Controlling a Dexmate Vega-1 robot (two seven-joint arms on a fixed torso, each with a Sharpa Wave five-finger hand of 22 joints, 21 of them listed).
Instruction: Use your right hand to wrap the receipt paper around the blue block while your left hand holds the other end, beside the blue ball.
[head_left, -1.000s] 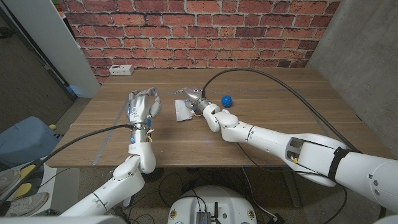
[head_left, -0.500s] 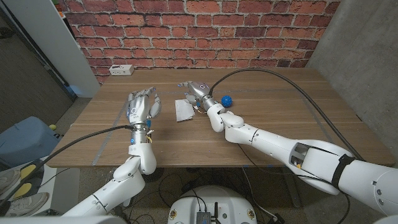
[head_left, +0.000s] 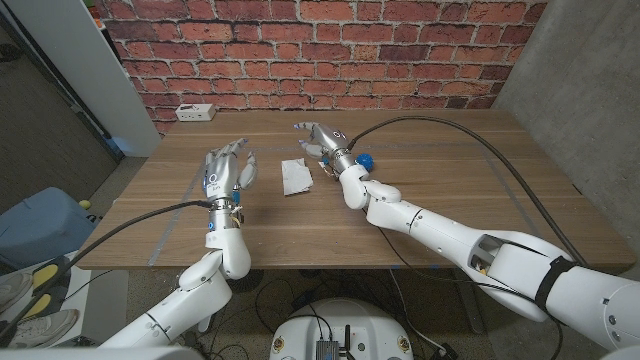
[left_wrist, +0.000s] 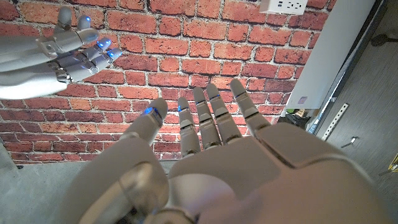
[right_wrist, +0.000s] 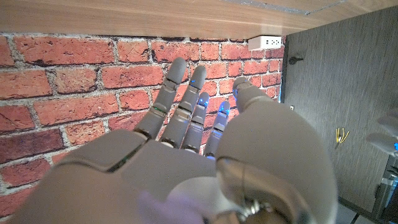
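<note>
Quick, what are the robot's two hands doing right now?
Left hand: open, holding nothing.
Right hand: open, holding nothing.

Your right hand and wrist cover part of the small blue ball, leaving most of it visible beside the forearm. Next to the crumpled white receipt paper, you cannot make out a blue block; whether the paper hides one is unclear. Print on the white power strip is too small to read.
</note>
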